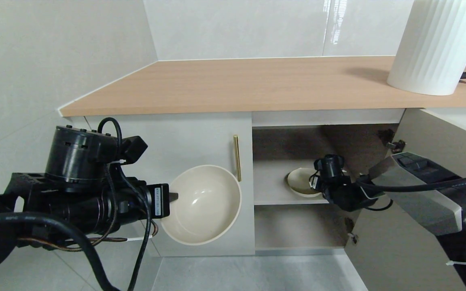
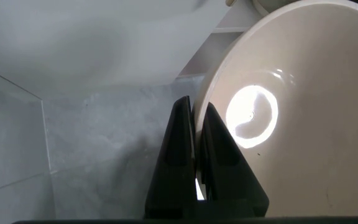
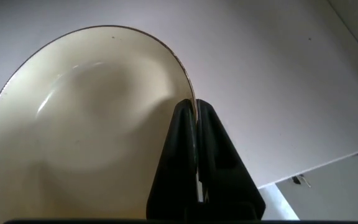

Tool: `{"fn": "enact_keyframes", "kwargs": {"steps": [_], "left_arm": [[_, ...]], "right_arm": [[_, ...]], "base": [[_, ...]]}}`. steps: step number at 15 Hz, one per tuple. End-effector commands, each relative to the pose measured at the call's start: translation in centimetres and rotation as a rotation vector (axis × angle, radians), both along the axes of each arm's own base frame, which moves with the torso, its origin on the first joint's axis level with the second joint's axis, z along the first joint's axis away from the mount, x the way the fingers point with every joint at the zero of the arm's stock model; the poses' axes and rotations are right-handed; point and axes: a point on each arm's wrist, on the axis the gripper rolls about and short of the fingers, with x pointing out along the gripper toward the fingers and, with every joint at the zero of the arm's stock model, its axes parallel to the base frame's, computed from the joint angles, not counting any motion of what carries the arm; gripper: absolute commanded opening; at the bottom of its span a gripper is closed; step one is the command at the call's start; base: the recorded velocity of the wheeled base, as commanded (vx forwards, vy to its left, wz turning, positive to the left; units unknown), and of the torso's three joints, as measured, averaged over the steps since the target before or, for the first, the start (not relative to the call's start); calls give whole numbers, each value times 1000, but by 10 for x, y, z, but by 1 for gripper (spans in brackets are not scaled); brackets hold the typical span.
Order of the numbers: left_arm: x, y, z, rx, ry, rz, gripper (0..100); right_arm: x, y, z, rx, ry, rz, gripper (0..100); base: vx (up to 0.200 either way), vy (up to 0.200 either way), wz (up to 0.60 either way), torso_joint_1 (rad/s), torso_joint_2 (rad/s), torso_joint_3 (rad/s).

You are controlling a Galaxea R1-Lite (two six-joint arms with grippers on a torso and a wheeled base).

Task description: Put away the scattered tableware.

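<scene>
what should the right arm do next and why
Probably open the right gripper and let go: its jaws are clamped on the rim of the small bowl, which appears to rest on the cabinet shelf already.

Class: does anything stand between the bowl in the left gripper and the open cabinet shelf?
Yes. The right gripper, shut on a small dish, occupies the shelf opening; the bowl itself hangs before the closed door.

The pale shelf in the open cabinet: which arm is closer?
Right. The right gripper is over the shelf, clamping a small cream dish; the left gripper holds a large cream bowl outside, before the closed door.
</scene>
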Motion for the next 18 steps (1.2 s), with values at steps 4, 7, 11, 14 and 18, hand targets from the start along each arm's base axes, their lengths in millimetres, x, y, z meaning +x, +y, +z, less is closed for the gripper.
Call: {"fn": "enact_keyframes", "kwargs": {"steps": [4, 7, 11, 14, 18], "left_arm": [[2, 0, -2, 3, 5, 2, 0], [6, -2, -4, 4, 7, 0, 0], [19, -16, -19, 14, 11, -28, 0], [23, -33, -31, 40, 42, -80, 0], [28, -58, -54, 105, 89, -120, 0]], "right_arm": [[0, 4, 9, 25, -28, -9, 100], [-31, 7, 49, 66, -35, 15, 100], [-117, 9, 122, 160, 103, 312, 100], [-160, 8, 172, 189, 170, 417, 100], [-231, 27, 211, 121, 186, 620, 100]], "base": [[0, 0, 0, 0, 0, 0], [0, 0, 0, 0, 0, 0], [0, 0, 0, 0, 0, 0], [0, 0, 0, 0, 0, 0], [0, 0, 0, 0, 0, 0]]}}
